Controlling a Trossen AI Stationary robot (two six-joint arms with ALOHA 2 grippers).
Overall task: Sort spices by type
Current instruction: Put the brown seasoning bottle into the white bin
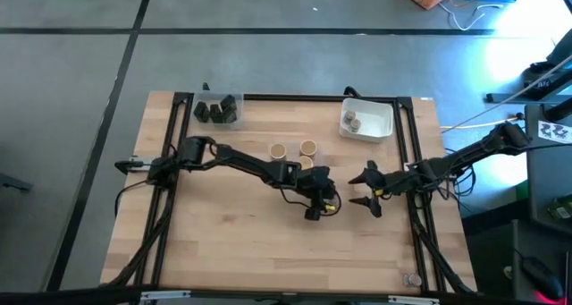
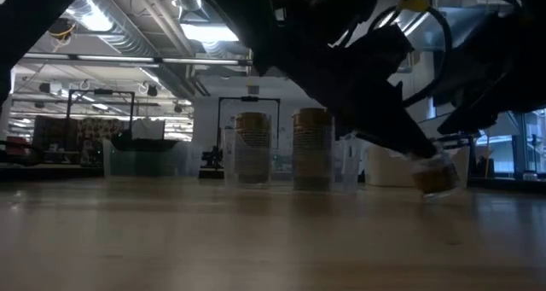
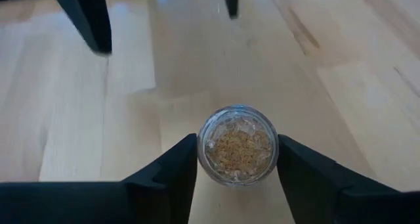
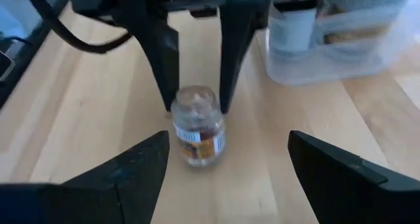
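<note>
Sitting mid-table, slightly tilted, a small clear spice jar of tan granules is clamped between the left gripper fingers. Facing it just beside, the right gripper hovers with fingers spread. Three tan cylinders stand behind.

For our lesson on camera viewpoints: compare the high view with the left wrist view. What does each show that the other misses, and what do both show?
Only the high view shows the whole layout: dark blocky jars in a clear tub, small round jars in the white tub, three tan cylinders standing in another clear tub, and the right gripper open opposite the left one.

Only the left wrist view shows the held jar clearly: clear glass with tan granules inside.

Both show the left gripper around that jar over the wooden table.
</note>
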